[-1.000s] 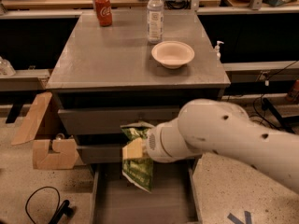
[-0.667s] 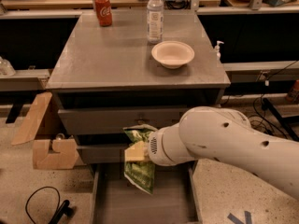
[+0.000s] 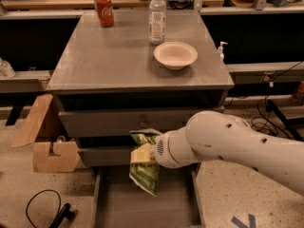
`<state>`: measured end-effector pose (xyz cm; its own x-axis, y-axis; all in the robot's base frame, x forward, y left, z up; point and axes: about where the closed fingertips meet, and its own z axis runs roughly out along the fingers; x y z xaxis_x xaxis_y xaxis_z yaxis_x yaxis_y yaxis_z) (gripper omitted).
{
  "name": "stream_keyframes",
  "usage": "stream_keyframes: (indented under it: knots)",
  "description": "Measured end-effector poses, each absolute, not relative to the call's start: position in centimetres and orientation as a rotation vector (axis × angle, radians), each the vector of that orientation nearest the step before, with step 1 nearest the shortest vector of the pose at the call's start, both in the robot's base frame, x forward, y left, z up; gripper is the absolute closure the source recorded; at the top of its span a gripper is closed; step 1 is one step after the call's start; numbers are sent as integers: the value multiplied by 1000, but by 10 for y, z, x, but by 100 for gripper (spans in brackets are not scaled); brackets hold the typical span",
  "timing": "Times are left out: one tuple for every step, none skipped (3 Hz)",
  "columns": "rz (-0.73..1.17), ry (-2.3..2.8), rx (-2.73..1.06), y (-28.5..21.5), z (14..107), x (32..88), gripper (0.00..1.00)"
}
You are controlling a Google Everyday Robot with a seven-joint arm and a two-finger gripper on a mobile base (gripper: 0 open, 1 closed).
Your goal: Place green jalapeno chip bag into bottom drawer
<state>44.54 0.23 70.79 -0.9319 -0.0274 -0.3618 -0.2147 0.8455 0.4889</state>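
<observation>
The green jalapeno chip bag hangs upright in the air, over the back part of the open bottom drawer. My gripper is shut on the bag's middle, and its cream-coloured finger shows across the bag's left side. The white arm reaches in from the right. The drawer is pulled out toward the camera, and its grey floor shows below the bag's lower end.
Two shut grey drawers sit above the open one. On the cabinet top stand a white bowl, a water bottle and a red soda can. A cardboard box and a black cable lie left on the floor.
The gripper and the bag have shifted slightly right and a little lower over the drawer. The bag stays held.
</observation>
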Motion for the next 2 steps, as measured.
stream_keyframes:
  knots:
    - [848, 2685, -42, -22, 657, 469, 100]
    - [940, 2672, 91, -56, 576, 504, 100]
